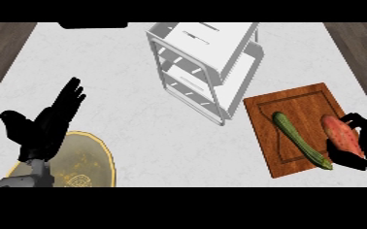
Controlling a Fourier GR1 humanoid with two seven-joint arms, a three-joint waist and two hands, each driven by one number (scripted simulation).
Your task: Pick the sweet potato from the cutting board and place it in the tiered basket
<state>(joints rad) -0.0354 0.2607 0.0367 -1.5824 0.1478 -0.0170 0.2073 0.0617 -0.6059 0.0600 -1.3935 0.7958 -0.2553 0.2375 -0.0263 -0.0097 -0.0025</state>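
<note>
A reddish sweet potato (341, 135) lies on the right part of the wooden cutting board (287, 107). My right hand (353, 158) comes in at the view's right edge, its fingers and thumb curled around the sweet potato from both long sides. A white tiered basket (208, 63) stands at the back centre, left of the board. My left hand (49, 123) rests open at the left, fingers up, over a plate.
A long green zucchini (299, 139) lies diagonally on the board just left of the sweet potato. A yellow-rimmed plate (93, 162) sits at the lower left under my left forearm. Dark wood strips border the counter at both sides.
</note>
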